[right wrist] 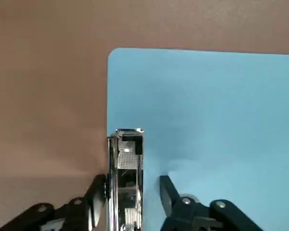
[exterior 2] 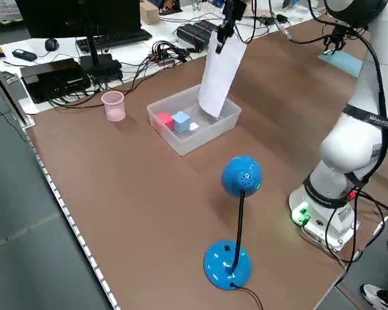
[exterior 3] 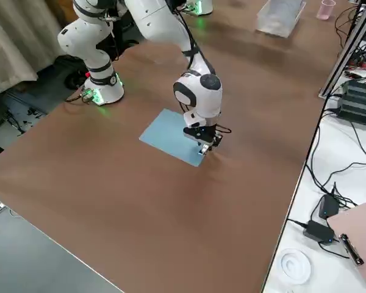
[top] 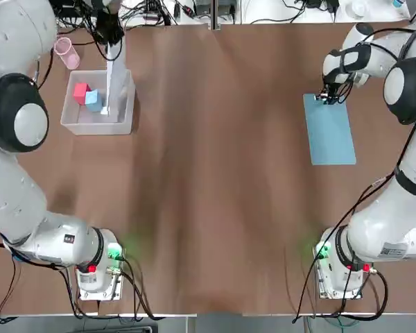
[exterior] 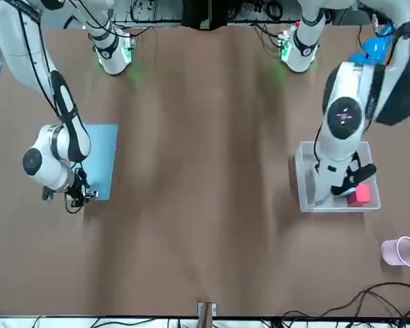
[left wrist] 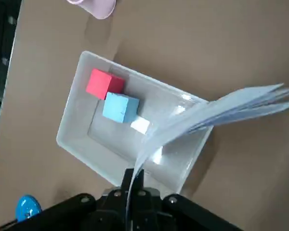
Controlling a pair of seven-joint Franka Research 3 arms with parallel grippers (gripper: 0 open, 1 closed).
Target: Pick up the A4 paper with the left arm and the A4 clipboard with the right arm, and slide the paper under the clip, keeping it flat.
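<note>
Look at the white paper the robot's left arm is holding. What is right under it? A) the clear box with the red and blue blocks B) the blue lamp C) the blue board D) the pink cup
A: the paper hangs from the left gripper right over the clear box, which holds a red block and a blue block.
</note>
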